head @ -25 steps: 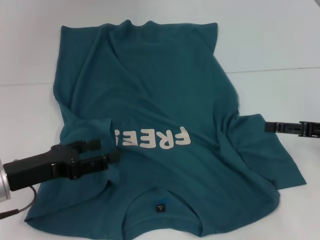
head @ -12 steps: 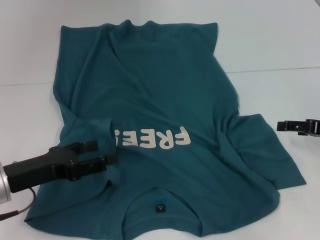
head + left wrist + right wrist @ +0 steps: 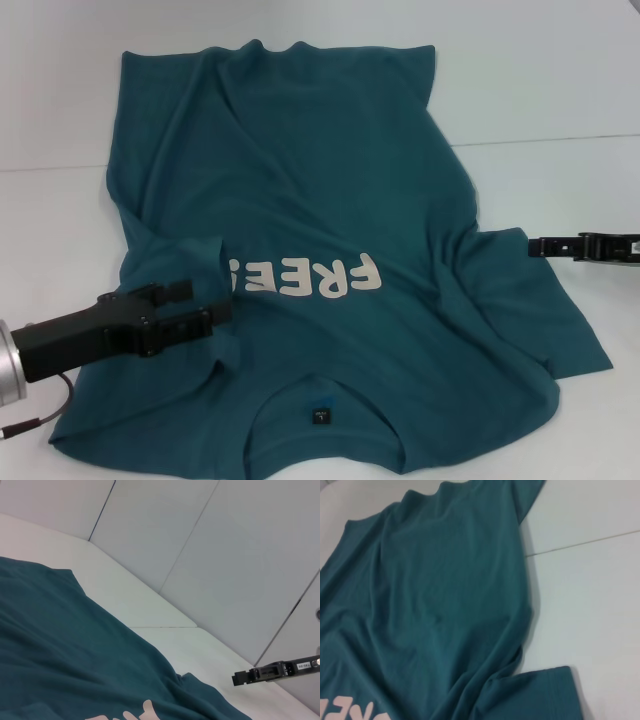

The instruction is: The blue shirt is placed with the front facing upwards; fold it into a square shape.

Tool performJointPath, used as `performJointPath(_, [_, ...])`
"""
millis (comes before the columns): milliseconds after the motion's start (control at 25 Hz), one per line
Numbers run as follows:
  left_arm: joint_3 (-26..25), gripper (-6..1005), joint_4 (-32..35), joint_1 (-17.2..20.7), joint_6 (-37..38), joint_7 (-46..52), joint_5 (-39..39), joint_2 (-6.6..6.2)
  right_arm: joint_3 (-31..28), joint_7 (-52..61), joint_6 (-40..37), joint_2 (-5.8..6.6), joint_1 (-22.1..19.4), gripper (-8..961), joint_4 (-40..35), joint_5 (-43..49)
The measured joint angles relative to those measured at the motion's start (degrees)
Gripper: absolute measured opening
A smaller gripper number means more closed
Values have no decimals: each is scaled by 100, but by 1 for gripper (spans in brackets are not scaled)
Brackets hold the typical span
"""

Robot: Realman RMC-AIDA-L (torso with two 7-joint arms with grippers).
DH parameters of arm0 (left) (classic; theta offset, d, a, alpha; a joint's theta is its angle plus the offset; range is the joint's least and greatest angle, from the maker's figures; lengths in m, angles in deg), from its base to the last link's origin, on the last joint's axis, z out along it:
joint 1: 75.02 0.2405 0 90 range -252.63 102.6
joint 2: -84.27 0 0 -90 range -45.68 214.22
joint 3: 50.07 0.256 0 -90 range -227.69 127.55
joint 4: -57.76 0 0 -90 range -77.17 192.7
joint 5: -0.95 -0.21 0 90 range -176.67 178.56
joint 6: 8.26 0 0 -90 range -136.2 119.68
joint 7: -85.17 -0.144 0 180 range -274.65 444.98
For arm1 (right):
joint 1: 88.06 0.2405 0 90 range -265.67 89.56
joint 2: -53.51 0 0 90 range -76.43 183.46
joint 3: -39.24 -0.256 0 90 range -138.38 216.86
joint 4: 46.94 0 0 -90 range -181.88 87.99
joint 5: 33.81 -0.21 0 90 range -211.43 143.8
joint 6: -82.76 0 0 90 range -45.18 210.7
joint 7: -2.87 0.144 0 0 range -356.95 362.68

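The blue shirt (image 3: 310,270) lies flat on the table (image 3: 560,90), front up; right gripper (image 3: 535,247) came back to its sleeve, fingers can't tell; left gripper (image 3: 200,305) stays over the folded sleeve, fingers open; fold barely begun.

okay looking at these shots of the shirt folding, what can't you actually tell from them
- Left gripper, head view: over the shirt's sleeve; its own body hides whether it grips cloth.
- Right gripper, head view: seen edge-on at the other sleeve; finger gap not readable. The left wrist view shows it too small.
- Neck label, head view: print too small to read.
- Shirt's neck end, head view: cut off by the bottom edge.
- "FREE!" lettering: its last character is partly covered by the folded sleeve.
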Motion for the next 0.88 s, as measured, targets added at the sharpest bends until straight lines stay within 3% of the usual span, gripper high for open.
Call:
performJointPath(200, [0, 891, 0, 0, -23, 0, 0, -2, 2, 66, 215, -97, 151, 884, 87, 327])
performJointPath(880, [-8, 891, -9, -11, -86, 0, 0, -3, 263, 178, 878, -204, 425, 882, 457, 604])
